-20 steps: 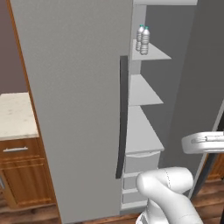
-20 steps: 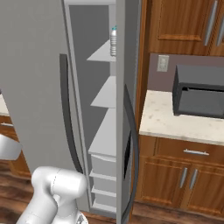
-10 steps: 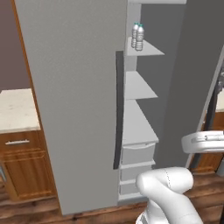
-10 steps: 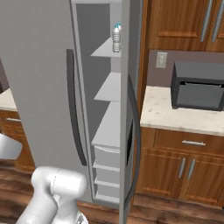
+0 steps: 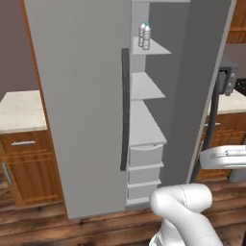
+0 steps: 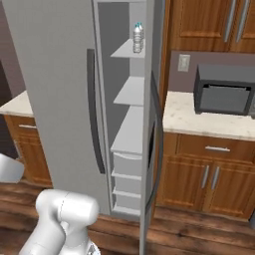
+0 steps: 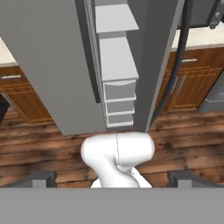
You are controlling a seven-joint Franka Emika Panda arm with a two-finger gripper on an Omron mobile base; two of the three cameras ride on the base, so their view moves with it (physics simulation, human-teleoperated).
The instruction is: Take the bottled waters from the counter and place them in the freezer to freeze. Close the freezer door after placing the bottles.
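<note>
Two bottled waters point(image 5: 144, 36) point(image 6: 138, 37) stand side by side on the top shelf inside the freezer point(image 5: 144, 129) point(image 6: 130, 129). The freezer door point(image 5: 81, 96) point(image 6: 55, 74) point(image 7: 48, 57) stands part open, its long dark bar handle point(image 5: 125, 110) point(image 6: 94, 109) turned away to the right. The counter point(image 5: 19, 110) point(image 6: 17, 103) lies to the left of the door. In the hand view my gripper point(image 7: 113, 178) is open with nothing between its fingertips point(image 7: 43, 177), well back from the freezer and looking down over its drawers point(image 7: 118, 103).
The other fridge door point(image 5: 206, 81) point(image 6: 155, 124) is closed on the left of the gap. A dark microwave point(image 6: 224, 89) sits on the right counter point(image 6: 209, 119) over wooden cabinets point(image 6: 209, 174). Wood floor point(image 7: 52, 144) spreads in front.
The whole picture has shifted, so the base has moved: more of the left counter shows now. The bottles stay on the shelf, the door stays part open, the gripper stays open.
</note>
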